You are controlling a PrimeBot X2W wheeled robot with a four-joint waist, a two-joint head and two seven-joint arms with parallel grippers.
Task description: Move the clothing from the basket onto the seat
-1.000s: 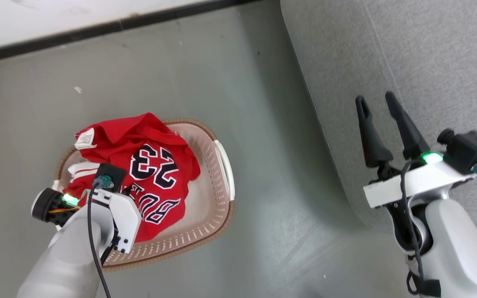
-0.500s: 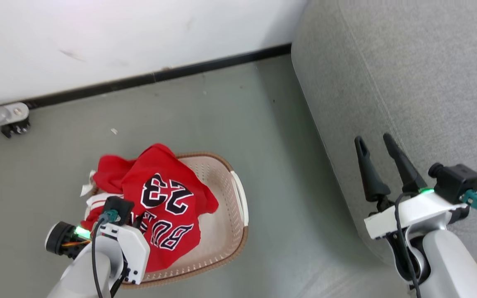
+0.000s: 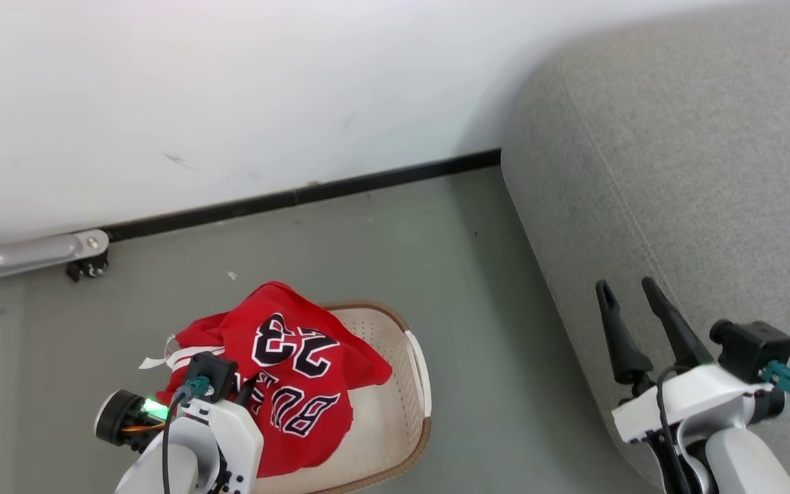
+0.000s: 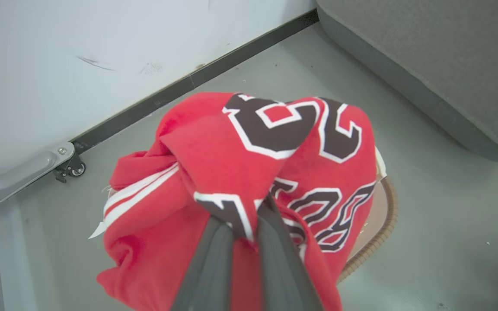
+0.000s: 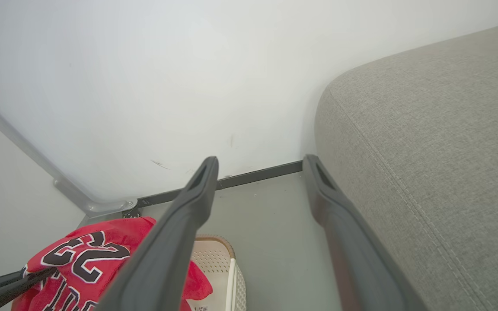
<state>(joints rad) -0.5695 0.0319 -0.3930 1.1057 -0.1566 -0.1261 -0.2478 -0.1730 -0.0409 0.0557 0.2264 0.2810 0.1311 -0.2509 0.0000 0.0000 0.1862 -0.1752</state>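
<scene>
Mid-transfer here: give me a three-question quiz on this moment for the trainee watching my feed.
1. True or false: the right end effector is open and empty.
2. The left end effector is shut on: A) the red jersey B) a towel C) nothing.
3. Fill in: the jersey hangs over the basket, not yet on the grey ____.
Key: 1 true; 2 A; 3 sofa.
</scene>
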